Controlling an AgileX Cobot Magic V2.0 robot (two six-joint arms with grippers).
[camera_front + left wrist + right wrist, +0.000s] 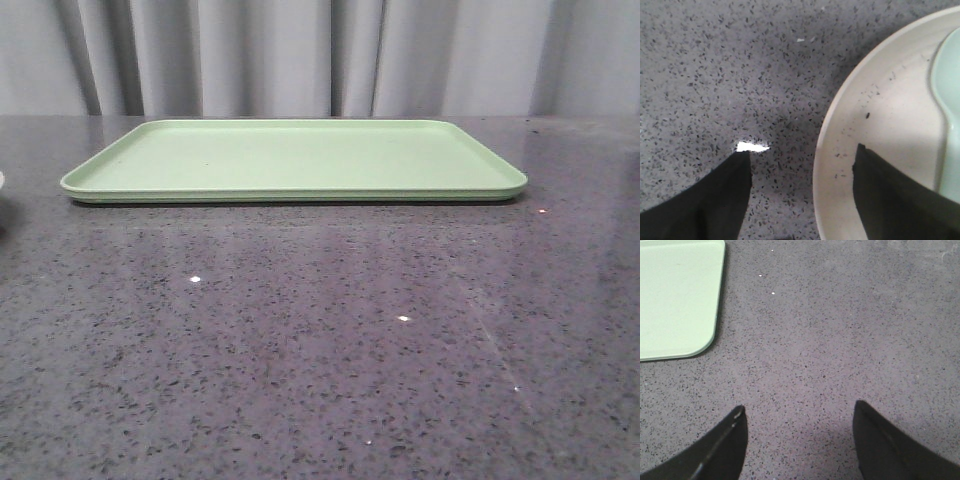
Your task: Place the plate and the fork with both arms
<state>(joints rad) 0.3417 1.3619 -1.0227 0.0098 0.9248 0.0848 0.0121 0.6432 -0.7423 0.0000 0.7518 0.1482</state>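
Observation:
The plate (890,100), round and pale cream, lies on the speckled grey table in the left wrist view. A pale blue-green spoon-like utensil (950,100) rests in it. My left gripper (803,150) is open and straddles the plate's rim, with one finger over the table and the other over the plate's inside. My right gripper (800,405) is open and empty above bare table, near a corner of the light-green tray (675,300). The yellow fork is out of view. Neither gripper shows in the front view.
The flat light-green tray (295,160) lies across the back of the grey speckled table (320,340), in front of a grey curtain. A small pale sliver (1,180) shows at the front view's left edge.

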